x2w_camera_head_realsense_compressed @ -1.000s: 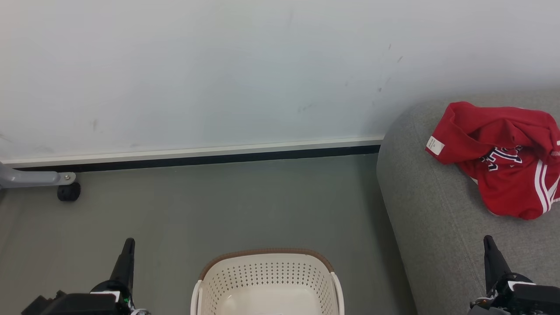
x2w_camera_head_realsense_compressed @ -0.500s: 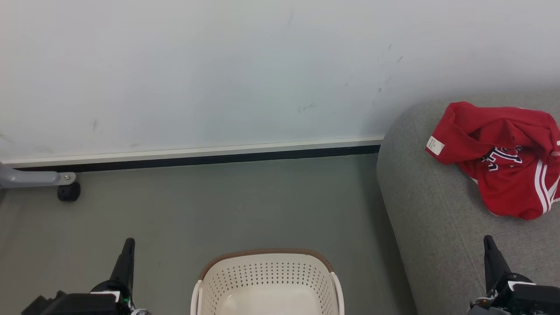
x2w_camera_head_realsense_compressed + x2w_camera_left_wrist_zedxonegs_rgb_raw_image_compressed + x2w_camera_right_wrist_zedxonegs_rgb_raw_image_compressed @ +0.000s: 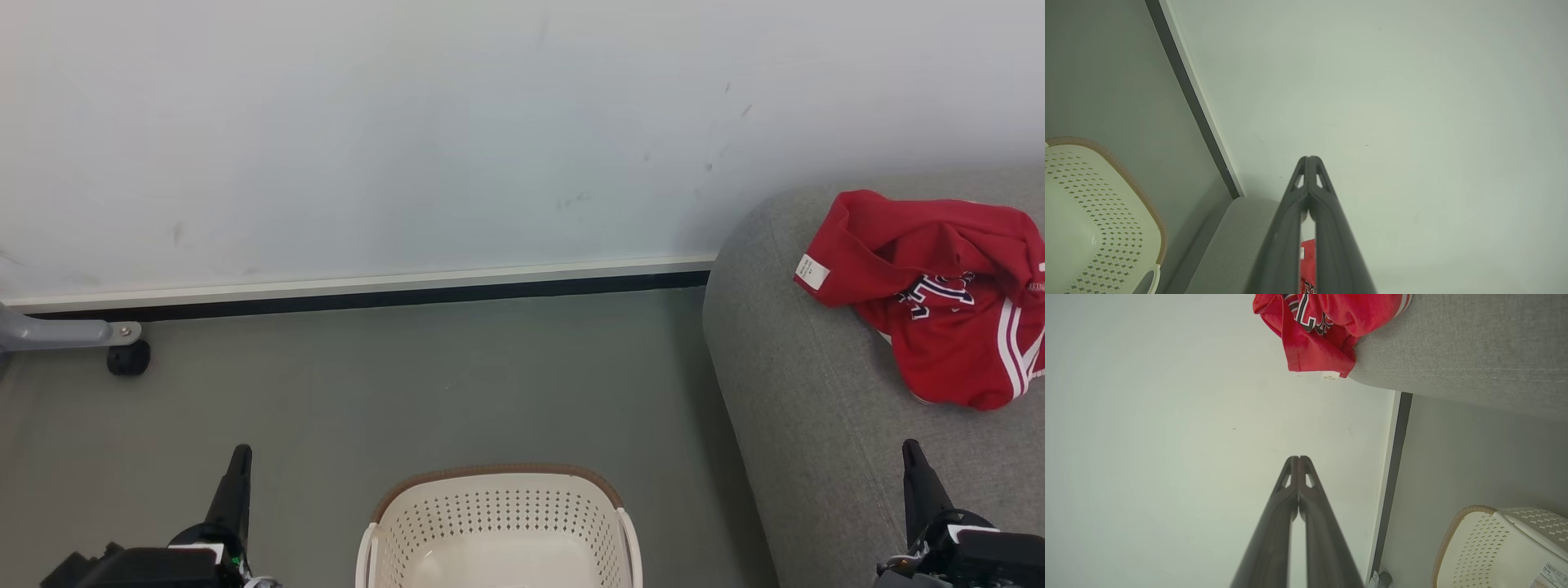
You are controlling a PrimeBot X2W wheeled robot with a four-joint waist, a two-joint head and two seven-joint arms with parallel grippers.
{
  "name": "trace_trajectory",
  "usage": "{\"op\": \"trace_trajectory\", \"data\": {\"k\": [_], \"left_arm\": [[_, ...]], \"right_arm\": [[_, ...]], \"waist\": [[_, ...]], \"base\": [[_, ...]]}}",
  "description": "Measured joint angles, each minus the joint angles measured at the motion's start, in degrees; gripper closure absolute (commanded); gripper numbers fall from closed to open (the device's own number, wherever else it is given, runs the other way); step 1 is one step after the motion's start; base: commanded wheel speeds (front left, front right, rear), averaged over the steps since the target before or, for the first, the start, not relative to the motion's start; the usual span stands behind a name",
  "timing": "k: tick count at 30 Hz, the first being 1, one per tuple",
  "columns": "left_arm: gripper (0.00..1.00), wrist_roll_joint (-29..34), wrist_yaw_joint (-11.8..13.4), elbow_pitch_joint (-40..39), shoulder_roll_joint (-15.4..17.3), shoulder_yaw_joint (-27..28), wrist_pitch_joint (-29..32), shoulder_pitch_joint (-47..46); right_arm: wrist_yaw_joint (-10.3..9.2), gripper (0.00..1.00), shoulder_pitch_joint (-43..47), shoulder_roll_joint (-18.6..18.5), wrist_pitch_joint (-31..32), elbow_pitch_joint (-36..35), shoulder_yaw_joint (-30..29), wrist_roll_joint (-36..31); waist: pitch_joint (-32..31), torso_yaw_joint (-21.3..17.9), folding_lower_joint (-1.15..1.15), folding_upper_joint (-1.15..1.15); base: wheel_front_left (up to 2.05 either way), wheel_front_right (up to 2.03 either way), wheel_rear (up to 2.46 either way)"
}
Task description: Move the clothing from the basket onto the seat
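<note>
The red clothing, a jersey with white stripes and navy-and-white lettering, lies crumpled on the grey seat at the right. The jersey also appears on the seat in the right wrist view, and a sliver of it peeks between the left fingers. The cream basket with its brown rim stands on the floor at bottom centre; the part of its inside that I can see holds nothing. My left gripper is shut at the lower left, left of the basket. My right gripper is shut over the seat's front, below the jersey.
A pale wall with a white and black skirting runs behind the grey floor. A grey metal leg with a black caster stands at the far left. The basket carries a white label in the right wrist view.
</note>
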Motion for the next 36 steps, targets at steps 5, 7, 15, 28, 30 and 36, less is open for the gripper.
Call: {"op": "trace_trajectory", "data": {"k": [5, 7, 15, 28, 30, 36], "left_arm": [[1.00, 0.0, 0.0, 0.0, 0.0, 0.0, 0.0, 0.0], [1.00, 0.0, 0.0, 0.0, 0.0, 0.0, 0.0, 0.0], [1.00, 0.0, 0.0, 0.0, 0.0, 0.0, 0.0, 0.0], [1.00, 0.0, 0.0, 0.0, 0.0, 0.0, 0.0, 0.0], [1.00, 0.0, 0.0, 0.0, 0.0, 0.0, 0.0, 0.0], [1.00, 0.0, 0.0, 0.0, 0.0, 0.0, 0.0, 0.0]], "right_arm": [[0.00, 1.00, 0.0, 0.0, 0.0, 0.0, 0.0, 0.0], [0.00, 1.00, 0.0, 0.0, 0.0, 0.0, 0.0, 0.0], [0.00, 1.00, 0.0, 0.0, 0.0, 0.0, 0.0, 0.0], [0.00, 1.00, 0.0, 0.0, 0.0, 0.0, 0.0, 0.0], [0.00, 1.00, 0.0, 0.0, 0.0, 0.0, 0.0, 0.0], [0.00, 1.00, 0.0, 0.0, 0.0, 0.0, 0.0, 0.0]], "waist": [[0.0, 0.0, 0.00, 0.00], [0.0, 0.0, 0.00, 0.00], [0.0, 0.0, 0.00, 0.00], [0.0, 0.0, 0.00, 0.00], [0.0, 0.0, 0.00, 0.00], [0.0, 0.0, 0.00, 0.00]], "base": [[0.00, 0.00, 0.00], [0.00, 0.00, 0.00], [0.00, 0.00, 0.00], [0.00, 0.00, 0.00], [0.00, 0.00, 0.00], [0.00, 0.00, 0.00]]}}
